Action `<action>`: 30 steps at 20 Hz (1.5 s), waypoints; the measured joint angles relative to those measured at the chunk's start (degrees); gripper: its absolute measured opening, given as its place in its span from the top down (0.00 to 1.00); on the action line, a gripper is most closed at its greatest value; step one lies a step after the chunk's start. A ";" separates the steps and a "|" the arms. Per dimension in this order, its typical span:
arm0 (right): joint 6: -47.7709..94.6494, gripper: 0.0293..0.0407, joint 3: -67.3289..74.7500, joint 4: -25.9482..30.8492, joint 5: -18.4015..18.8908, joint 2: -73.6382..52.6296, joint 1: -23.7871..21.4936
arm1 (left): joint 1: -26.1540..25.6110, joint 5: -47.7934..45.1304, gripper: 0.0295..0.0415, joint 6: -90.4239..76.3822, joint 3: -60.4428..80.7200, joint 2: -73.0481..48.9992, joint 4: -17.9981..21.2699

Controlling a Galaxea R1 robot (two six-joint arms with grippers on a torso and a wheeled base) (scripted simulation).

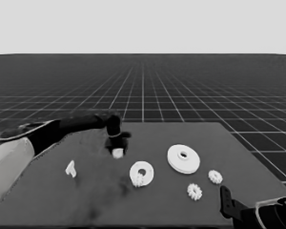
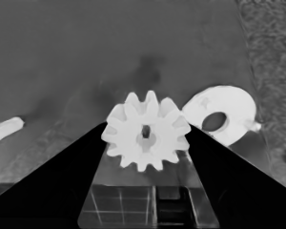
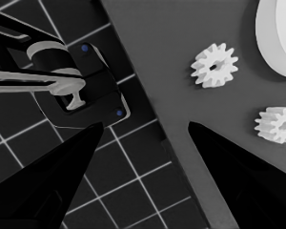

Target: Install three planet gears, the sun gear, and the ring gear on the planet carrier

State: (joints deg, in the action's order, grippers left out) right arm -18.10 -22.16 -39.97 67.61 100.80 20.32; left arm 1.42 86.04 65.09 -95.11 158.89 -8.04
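Note:
My left gripper [image 1: 117,149] is shut on a small toothed gear [image 1: 117,153], seen face-on between the two fingers [image 2: 133,119]. It hangs left of and just behind the smaller round part [image 1: 144,170], which shows beyond the held gear in the left wrist view [image 2: 224,117]. Another gear [image 1: 139,181] sits at that part's near rim. To the right lies the larger round part [image 1: 183,158]. Two more gears [image 1: 215,177] [image 1: 194,192] lie near the front right. My right gripper [image 3: 145,125] is parked open at the table's front right corner.
A thin white piece [image 1: 71,168] lies on the left side of the table. The table's front edge [image 3: 148,114] runs between the right gripper's fingers, with floor grid and dark machinery [image 3: 81,90] beyond. The two loose gears [image 3: 214,65] [image 3: 276,125] lie close to that corner.

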 joint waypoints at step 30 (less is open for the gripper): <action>0.00 0.19 0.00 0.00 0.00 0.00 0.00 | -3.21 -0.64 0.25 2.24 -11.65 15.09 -2.90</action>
State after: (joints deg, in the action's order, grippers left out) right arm -18.10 -22.16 -39.97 67.61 100.80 20.32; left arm -1.80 85.40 67.33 -106.77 173.98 -10.94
